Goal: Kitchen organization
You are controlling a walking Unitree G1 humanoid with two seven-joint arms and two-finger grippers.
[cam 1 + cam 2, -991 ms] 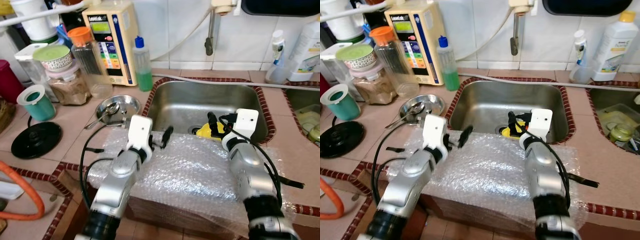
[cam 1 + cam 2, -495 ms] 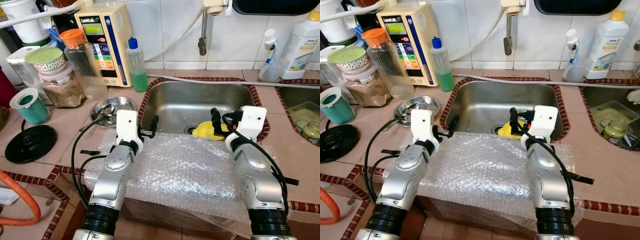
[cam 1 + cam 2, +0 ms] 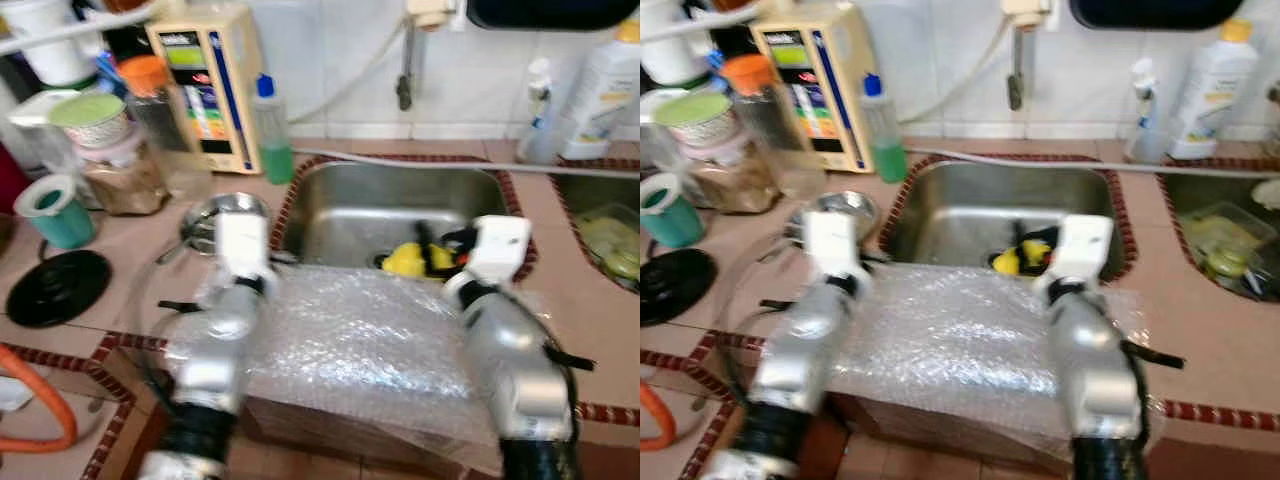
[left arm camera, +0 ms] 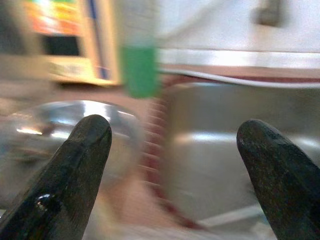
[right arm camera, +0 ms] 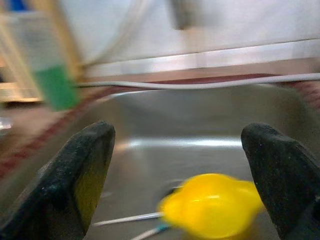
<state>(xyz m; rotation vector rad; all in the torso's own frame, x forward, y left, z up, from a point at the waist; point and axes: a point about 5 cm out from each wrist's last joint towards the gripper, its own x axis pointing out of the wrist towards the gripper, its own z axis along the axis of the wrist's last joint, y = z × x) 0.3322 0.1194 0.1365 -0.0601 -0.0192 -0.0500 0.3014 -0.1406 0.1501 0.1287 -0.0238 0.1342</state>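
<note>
1. Sink (image 3: 400, 205) steel, set in the tiled counter; yellow object (image 5: 212, 205) lies by the drain, blurred.
2. Bubble wrap (image 3: 370, 340) covers the counter's front edge, under both arms.
3. Left gripper (image 4: 175, 150) fingers wide apart, at the sink's left rim beside the steel bowl (image 3: 225, 212).
4. Right gripper (image 5: 185, 165) spread wide, over the yellow object.

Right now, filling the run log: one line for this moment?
left gripper: open, by sink edge | right gripper: open, above yellow object | bubble wrap: under arms
</note>
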